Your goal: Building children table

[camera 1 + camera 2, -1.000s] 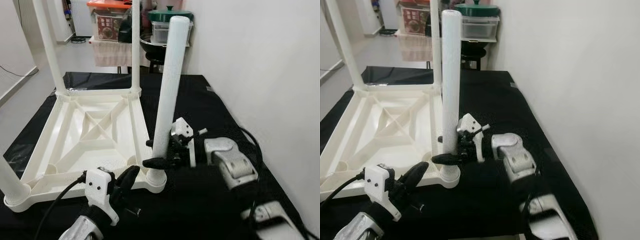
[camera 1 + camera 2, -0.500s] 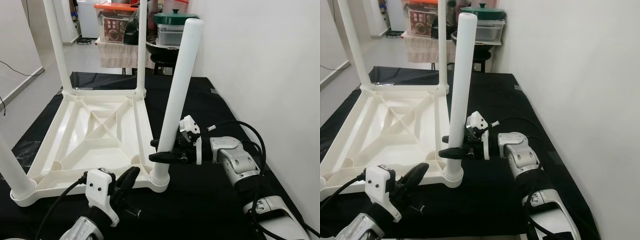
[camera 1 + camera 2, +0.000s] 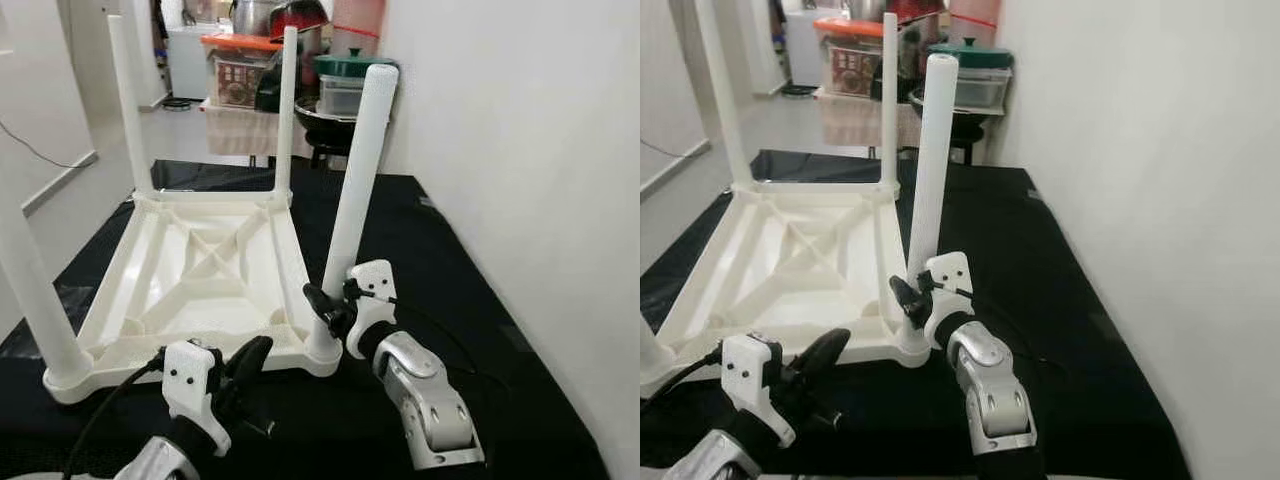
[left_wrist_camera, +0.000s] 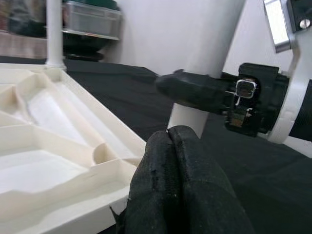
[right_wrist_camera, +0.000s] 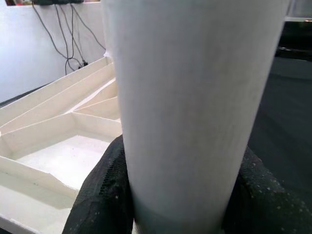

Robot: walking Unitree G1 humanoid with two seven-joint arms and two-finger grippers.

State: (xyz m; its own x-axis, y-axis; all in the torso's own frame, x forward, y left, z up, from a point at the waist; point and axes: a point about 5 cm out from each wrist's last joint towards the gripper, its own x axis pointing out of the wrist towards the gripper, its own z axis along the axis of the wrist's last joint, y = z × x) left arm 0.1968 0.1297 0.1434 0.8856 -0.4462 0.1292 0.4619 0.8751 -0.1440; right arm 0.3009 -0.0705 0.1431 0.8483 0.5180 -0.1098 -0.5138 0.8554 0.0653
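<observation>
Upturned white tabletop (image 3: pixel 200 270) lies on black cloth (image 3: pixel 440 260), near-right corner close to cloth's near edge; bare cloth to right, wall beyond. Right claw (image 3: pixel 325 312) clamps near-right leg (image 3: pixel 352 200) low, long axis upright, tilted right. 3 other legs upright. Left claw (image 3: pixel 250 358) pinched shut, empty, just near tabletop's near rim.

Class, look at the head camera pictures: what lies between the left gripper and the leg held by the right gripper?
In the left eye view, the near edge of the upturned tabletop lies between the left gripper and the leg held by the right gripper.
</observation>
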